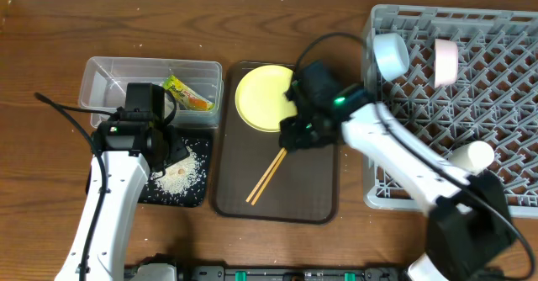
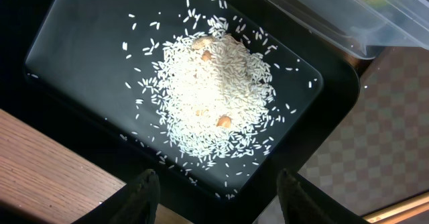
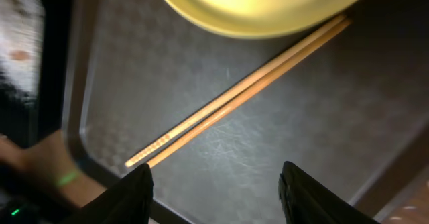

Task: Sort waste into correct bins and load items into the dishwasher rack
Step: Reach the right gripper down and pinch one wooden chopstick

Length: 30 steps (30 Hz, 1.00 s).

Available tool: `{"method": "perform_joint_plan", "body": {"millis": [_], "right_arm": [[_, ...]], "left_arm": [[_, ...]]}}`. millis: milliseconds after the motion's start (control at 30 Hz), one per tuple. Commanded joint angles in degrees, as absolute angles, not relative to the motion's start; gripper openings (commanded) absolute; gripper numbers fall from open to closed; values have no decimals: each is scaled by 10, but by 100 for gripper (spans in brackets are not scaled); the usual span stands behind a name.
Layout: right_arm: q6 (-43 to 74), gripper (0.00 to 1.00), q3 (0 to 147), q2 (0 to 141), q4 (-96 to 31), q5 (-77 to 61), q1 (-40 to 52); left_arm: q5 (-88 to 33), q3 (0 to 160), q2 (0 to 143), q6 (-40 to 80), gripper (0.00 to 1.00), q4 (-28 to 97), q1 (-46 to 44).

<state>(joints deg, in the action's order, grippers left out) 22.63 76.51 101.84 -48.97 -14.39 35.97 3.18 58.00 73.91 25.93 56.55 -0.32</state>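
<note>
Lying parallel, thin tan chopsticks [image 3: 238, 92] cross the brown tray [image 3: 288, 140].

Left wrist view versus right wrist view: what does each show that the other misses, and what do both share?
Left wrist only: a heap of rice in the black tray, sharply seen, and a corner of the clear tub. Right wrist only: the yellow plate on the brown tray; a pale blur at its left edge cannot be identified. Both: the chopsticks and the checkered brown tray surface, plus an open, empty gripper: left gripper, right gripper.
</note>
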Motion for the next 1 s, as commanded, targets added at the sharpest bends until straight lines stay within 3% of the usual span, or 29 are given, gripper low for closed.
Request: {"method": "perform_joint_plan", "body": {"millis": [0,367,767,967], "right_arm": [[314,58,761,1046,-490,-67,400],[401,59,761,1134,-470,7,474],[413,59,761,1163,-474,13,477],[437,54,761,1163,-512,61,464]], "left_arm": [[35,586,737,267,59,567,0],[35,586,737,267,59,567,0],[35,586,737,267,59,566,0],[35,586,737,267,59,566,0]]}}
